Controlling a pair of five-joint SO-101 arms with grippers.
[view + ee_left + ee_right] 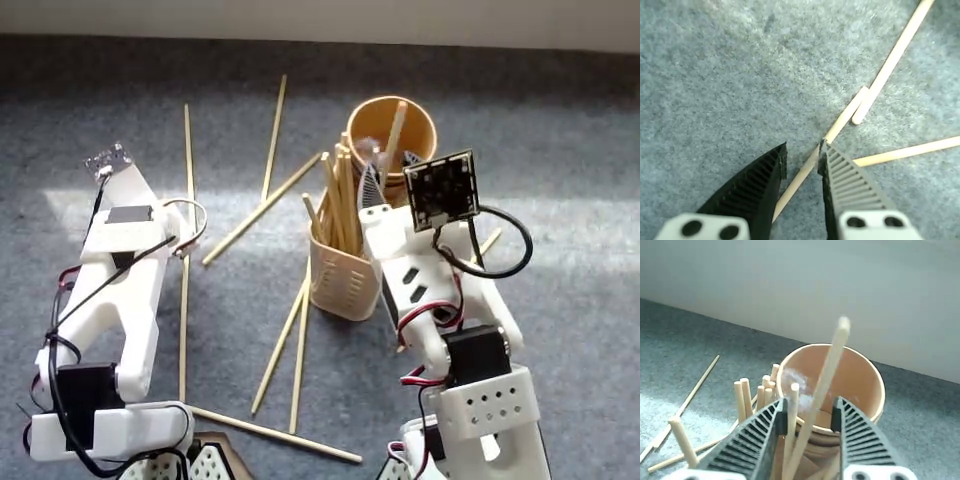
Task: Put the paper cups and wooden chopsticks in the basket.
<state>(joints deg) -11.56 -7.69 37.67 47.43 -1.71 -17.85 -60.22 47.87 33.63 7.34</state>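
My left gripper is open and low over the grey carpet. It straddles a wooden chopstick that lies flat between its fingertips. My right gripper is open above the beige basket, which holds several upright chopsticks. One long chopstick rises tilted between its fingers, with a gap on either side. An orange-brown paper cup stands upright just beyond the basket; I cannot tell whether it is inside it. The left arm stands left of the basket.
Several loose chopsticks lie on the carpet: two at the back, one slanting towards the basket, a pair in front of it, and one near the arm bases. A pale wall runs along the far edge.
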